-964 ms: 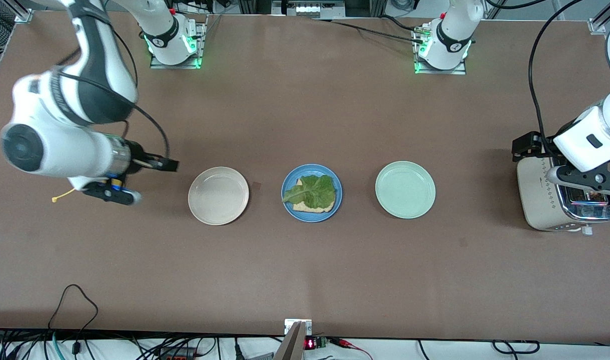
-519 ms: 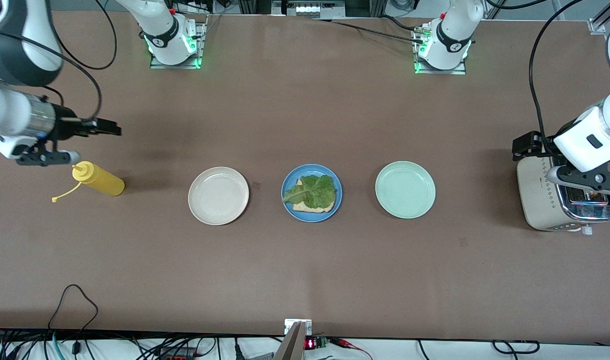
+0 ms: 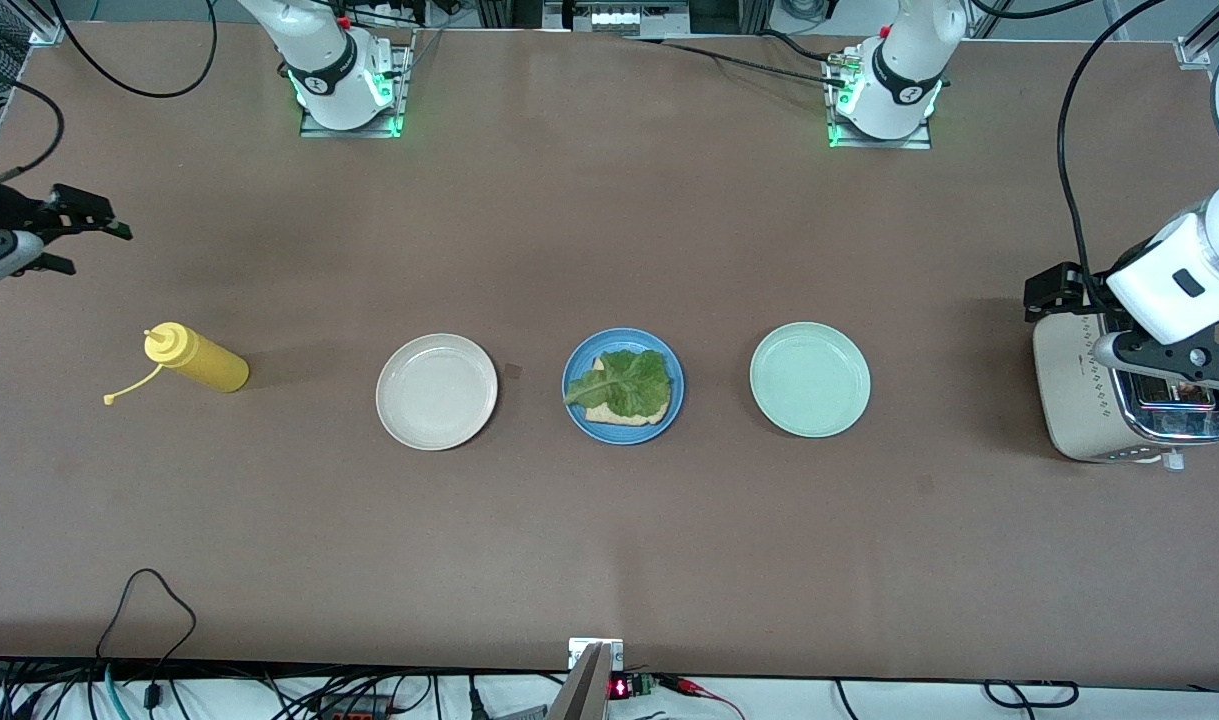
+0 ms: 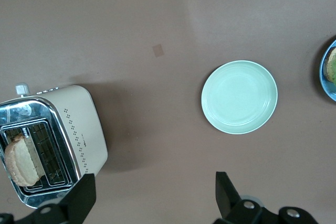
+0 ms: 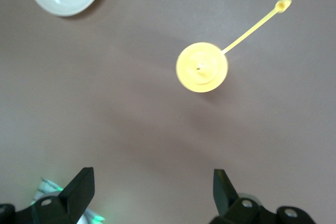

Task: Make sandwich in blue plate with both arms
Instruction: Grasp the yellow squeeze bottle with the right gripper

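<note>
— Swinging away, that right hand (image 3: pixel 94 222) has pulled back to the desk's (image 3: pixel 609 540) edge at its own arm's end; a second ago it hung just beside the cream plate (image 3: pixel 436 391), hiding the yellow squeeze bottle (image 3: pixel 197 361). Now the bottle shows, cap tether trailing.

— And the sandwich (image 3: pixel 624 386)?

— Half built, unmoved. One toast slice with a lettuce leaf (image 3: pixel 629 381) on top lies in the blue plate (image 3: pixel 573 398), mid-desk, between the cream plate and the mint-green plate (image 3: pixel 810 379). All three sit in one row.

— Are the hands gripping anything?

— No, both are spread wide and empty. The left hand (image 4: pixel 152 200) hovers by the toaster (image 3: pixel 1069 390) at its arm's end of the desk, and hasn't budged. A slice of toast (image 4: pixel 21 161) stands in a slot.

— Farther back?

— Just the two arm bases, green lights glowing.
</note>
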Available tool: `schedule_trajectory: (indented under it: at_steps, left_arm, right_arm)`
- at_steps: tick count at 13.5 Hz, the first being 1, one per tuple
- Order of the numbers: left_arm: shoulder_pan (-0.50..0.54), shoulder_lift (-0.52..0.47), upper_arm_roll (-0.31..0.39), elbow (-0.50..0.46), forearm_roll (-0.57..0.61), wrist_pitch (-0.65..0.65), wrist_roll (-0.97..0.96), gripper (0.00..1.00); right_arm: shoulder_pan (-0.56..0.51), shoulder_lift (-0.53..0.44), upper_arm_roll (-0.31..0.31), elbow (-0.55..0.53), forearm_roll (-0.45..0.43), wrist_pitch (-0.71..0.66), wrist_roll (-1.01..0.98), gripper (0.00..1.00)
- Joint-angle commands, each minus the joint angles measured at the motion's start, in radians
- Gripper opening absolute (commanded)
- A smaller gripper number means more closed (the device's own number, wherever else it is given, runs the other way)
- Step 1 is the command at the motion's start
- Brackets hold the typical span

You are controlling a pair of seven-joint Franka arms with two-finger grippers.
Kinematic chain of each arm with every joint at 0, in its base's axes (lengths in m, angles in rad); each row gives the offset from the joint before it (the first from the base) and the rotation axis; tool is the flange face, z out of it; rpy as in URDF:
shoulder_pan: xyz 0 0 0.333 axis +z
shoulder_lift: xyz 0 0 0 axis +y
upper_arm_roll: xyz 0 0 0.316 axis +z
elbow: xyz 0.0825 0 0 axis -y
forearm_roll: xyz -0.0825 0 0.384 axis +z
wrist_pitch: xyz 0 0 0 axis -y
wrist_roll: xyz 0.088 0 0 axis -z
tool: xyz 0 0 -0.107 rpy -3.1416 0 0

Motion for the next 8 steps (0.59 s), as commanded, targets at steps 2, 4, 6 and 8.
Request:
schedule_trajectory:
  at_steps: [2, 4, 6, 8]
  left_arm:
    - [0.004, -0.01, 0.004, -0.002, -0.013, -0.011, 0.009, 1.0]
    - [0.004, -0.01, 0.007, -0.003, -0.013, -0.011, 0.009, 1.0]
    - [0.004, -0.01, 0.007, -0.003, -0.013, -0.013, 0.01, 1.0]
    - [0.004, -0.01, 0.007, -0.003, -0.013, -0.011, 0.01, 1.0]
  right_arm:
    - [-0.118, 0.05, 0.02, -0.011, 0.135, 0.101, -0.422, 1.0]
    - [-0.182, 0.117, 0.02, -0.002, 0.256, 0.11, -0.606, 1.0]
    - [-0.234, 0.185, 0.02, 0.024, 0.375, 0.113, -0.811, 1.0]
    - [-0.277, 0.263, 0.02, 0.066, 0.482, 0.099, -0.965, 1.0]
